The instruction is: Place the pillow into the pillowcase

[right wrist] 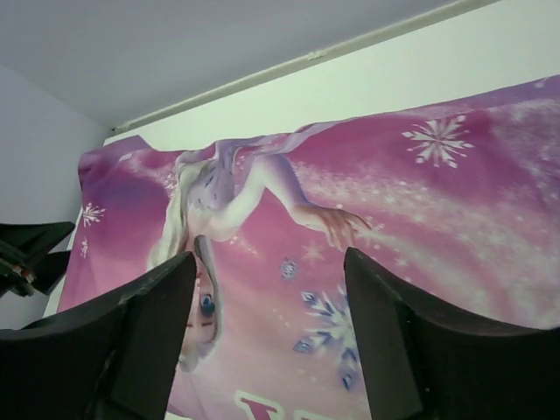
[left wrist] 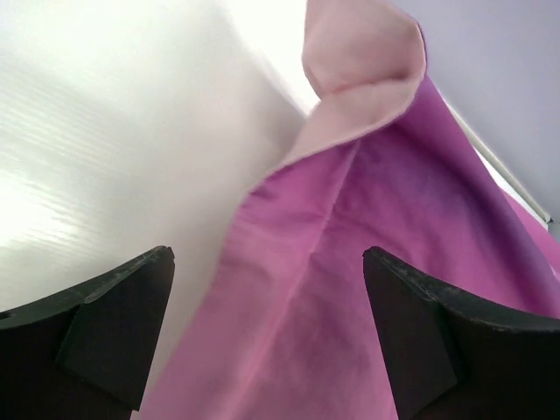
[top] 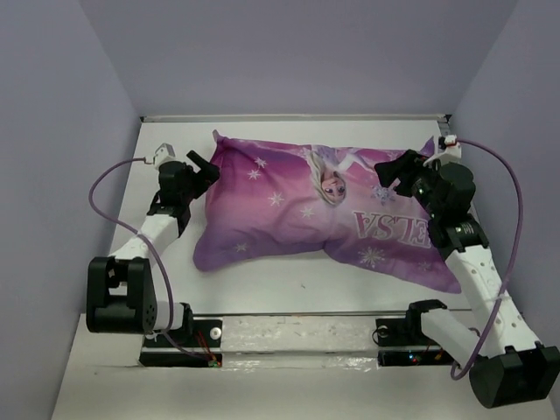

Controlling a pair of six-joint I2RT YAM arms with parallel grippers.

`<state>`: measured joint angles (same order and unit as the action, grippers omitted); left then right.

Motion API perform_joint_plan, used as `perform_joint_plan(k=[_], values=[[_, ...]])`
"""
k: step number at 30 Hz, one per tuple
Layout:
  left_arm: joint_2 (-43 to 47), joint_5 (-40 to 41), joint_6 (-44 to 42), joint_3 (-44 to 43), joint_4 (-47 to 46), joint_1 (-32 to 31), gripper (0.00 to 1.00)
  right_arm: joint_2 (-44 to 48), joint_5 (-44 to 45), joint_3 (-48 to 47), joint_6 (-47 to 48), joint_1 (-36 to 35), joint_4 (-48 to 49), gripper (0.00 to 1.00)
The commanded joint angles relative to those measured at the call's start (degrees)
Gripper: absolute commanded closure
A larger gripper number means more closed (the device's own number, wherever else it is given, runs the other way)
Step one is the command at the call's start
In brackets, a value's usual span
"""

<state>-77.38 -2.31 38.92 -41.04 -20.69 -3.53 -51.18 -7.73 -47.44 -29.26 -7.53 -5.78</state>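
Observation:
The pillowcase [top: 289, 210] lies plump across the middle of the table, purple-magenta side up with snowflakes, the princess and "ELSA". No white pillow shows in any view. My left gripper [top: 208, 166] is open at the case's far-left corner. In its wrist view the magenta cloth [left wrist: 350, 289] runs between its spread jaws [left wrist: 267, 254], and a pale pink corner [left wrist: 363, 61] curls up beyond. My right gripper [top: 389, 171] hovers open over the case's right part. Its wrist view shows the printed cloth [right wrist: 394, 219] past its gripper [right wrist: 269, 254], with nothing between the fingers.
The white table [top: 289, 284] is boxed in by lilac walls [top: 52, 175] at left, right and back. A flat tail of the case reaches the front right [top: 437, 271]. The left arm's fingers [right wrist: 26, 254] show at the left edge of the right wrist view.

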Motion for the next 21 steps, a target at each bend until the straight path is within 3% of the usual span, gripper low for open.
perform_joint_plan(k=[1,5,8,10,13,16,21], values=[[9.34,4.85,-1.22,-0.03,2.93,3.42,0.01,-5.51,0.51,-5.11,2.45,0.06,-3.28,0.20],[20.66,-1.82,2.48,11.22,3.02,8.80,0.01,-12.78,-1.05,-7.74,2.89,0.06,0.15,0.21],[24.20,-6.30,1.34,17.73,3.55,9.50,0.01,-15.88,-2.20,-8.54,2.80,0.06,0.77,0.22],[24.82,-10.16,1.51,20.99,-2.12,10.73,0.01,-16.94,-2.99,-8.20,3.15,0.06,1.56,0.23],[20.45,-16.05,3.36,21.18,-10.75,11.53,0.01,-16.41,-3.44,-7.93,3.15,0.06,1.91,0.23],[13.52,-19.04,6.33,19.60,-24.26,11.53,0.01,-14.31,1.91,-7.06,3.76,0.06,1.74,0.22],[2.79,-22.11,7.22,14.68,-32.82,11.53,0.01,-14.91,-1.32,-8.89,3.42,3.30,1.21,0.21]])
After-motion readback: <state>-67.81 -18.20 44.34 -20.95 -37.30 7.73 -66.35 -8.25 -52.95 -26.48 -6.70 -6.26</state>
